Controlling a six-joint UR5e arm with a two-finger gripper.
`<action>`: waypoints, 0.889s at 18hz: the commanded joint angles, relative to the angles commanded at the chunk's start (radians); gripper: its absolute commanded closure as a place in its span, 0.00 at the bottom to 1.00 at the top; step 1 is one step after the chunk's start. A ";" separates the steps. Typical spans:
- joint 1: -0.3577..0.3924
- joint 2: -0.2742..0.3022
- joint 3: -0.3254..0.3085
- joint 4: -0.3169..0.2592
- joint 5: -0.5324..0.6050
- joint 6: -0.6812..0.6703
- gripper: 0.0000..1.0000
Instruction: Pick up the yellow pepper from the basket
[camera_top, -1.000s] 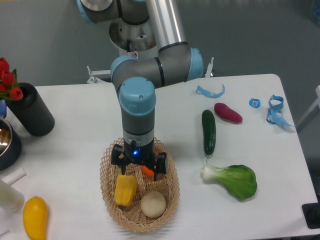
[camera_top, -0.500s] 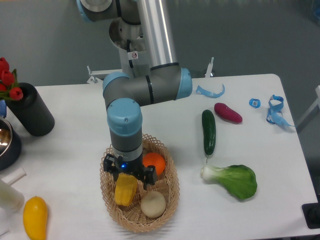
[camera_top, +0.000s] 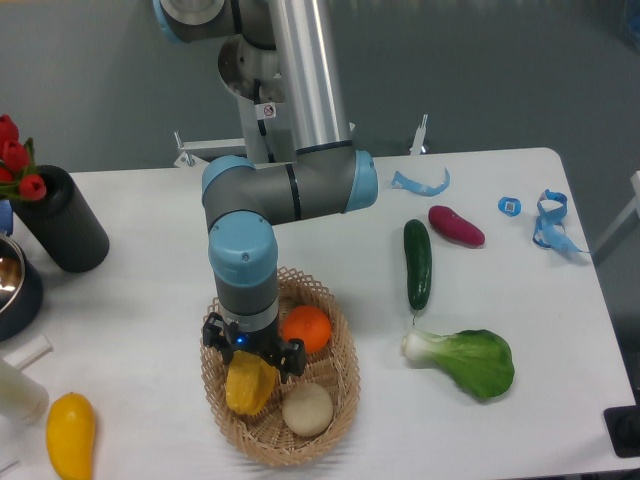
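- Standing before a plain grey wall, a white table (camera_top: 180, 220) carried the oval wicker basket (camera_top: 335, 395) near its front edge.
- Inside the basket lay the yellow pepper (camera_top: 250, 385) at the left, an orange (camera_top: 306, 328) behind and to its right, and a pale round fruit (camera_top: 306, 408) at the front right.
- Right of the basket lay a cucumber (camera_top: 417, 263), a purple sweet potato (camera_top: 455, 225) and a bok choy (camera_top: 468, 360); further right were curls of blue tape (camera_top: 420, 184).
- Left of the basket stood a black cylinder (camera_top: 62, 218) with red tulips (camera_top: 14, 158), a dark metal bowl (camera_top: 14, 284) and, at the front corner, a smooth yellow oval fruit (camera_top: 70, 434).
- The UR5e arm (camera_top: 290, 185) reached down from the rear mount, its wrist pointing straight down into the basket.
- The gripper (camera_top: 251, 362) sat directly on top of the pepper, a blue light lit on its body; the black fingers (camera_top: 291, 358) flanked the pepper's upper end, but whether they pinched it could not be told.
- A small red-and-white sticker on the upright link was too small to read.
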 joint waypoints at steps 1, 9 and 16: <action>0.002 0.005 0.003 0.000 0.000 -0.001 0.00; 0.000 0.018 -0.014 0.000 -0.002 -0.002 0.00; 0.000 0.000 -0.005 0.008 0.000 -0.012 0.00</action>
